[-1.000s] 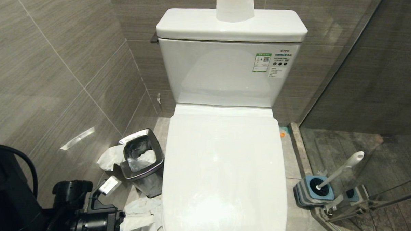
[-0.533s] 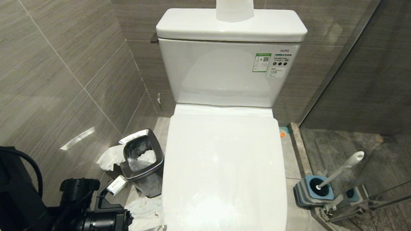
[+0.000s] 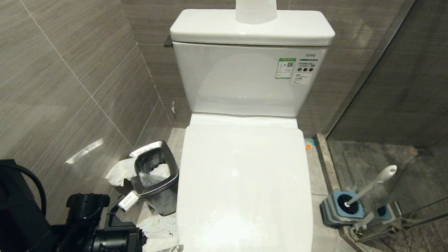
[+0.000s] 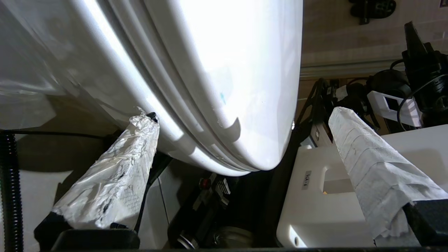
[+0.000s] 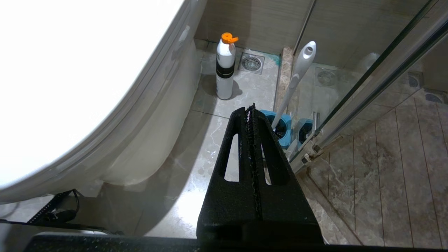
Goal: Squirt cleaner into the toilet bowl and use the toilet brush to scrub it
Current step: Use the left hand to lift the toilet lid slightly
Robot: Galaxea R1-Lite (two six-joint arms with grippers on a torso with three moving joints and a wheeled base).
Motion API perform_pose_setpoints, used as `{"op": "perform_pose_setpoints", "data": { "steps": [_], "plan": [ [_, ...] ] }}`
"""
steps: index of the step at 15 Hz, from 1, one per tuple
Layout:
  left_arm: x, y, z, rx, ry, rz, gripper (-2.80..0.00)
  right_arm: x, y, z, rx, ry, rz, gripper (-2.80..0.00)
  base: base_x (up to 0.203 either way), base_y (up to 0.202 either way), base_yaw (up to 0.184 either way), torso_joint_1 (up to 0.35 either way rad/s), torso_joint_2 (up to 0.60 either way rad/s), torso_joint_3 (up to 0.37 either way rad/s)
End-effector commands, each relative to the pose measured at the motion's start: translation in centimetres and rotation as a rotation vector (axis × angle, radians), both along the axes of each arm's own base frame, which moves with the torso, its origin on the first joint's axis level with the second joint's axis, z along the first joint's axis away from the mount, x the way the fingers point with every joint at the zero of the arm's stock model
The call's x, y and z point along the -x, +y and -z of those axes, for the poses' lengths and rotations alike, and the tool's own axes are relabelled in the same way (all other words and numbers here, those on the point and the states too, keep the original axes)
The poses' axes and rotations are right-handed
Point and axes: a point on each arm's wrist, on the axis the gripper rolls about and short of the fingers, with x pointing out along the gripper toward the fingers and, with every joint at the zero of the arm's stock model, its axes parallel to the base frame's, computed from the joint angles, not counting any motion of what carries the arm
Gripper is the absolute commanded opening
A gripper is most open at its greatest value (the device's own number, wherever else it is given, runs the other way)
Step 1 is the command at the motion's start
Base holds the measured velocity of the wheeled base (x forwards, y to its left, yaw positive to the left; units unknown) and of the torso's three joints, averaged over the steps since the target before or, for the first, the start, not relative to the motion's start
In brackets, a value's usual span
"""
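The toilet bowl (image 3: 243, 185) is being kept closed, its lid down. Against the earlier frames, the left gripper (image 4: 241, 122) is being seen slightly nearer its front left rim, paper-wrapped fingers (image 4: 115, 175) spread wide apart astride the lid's edge, nothing gripped. The toilet brush (image 5: 295, 78) is being left in its holder (image 5: 281, 127), just beyond the right gripper (image 5: 250, 108), whose fingers are pressed together.

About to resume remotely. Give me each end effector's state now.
Left end effector: open, empty, at the front edge of the closed toilet lid.
Right end effector: closed, empty.
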Motion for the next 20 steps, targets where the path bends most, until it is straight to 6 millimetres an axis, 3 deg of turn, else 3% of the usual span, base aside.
{"op": "perform_pose_setpoints", "data": {
  "steps": [1, 20],
  "plan": [
    [0.4, -0.3, -0.5, 0.011, -0.007, 0.019, 0.0, 0.0, 0.0, 0.0, 0.0, -0.001, 0.0, -2.8, 0.0, 0.0, 0.0, 0.0, 0.0, 0.0],
    [0.9, -2.2, 0.0, -0.095, -0.044, 0.036, 0.0, 0.0, 0.0, 0.0, 0.0, -0.001, 0.0, -2.8, 0.0, 0.0, 0.0, 0.0, 0.0, 0.0]
  ]
}}
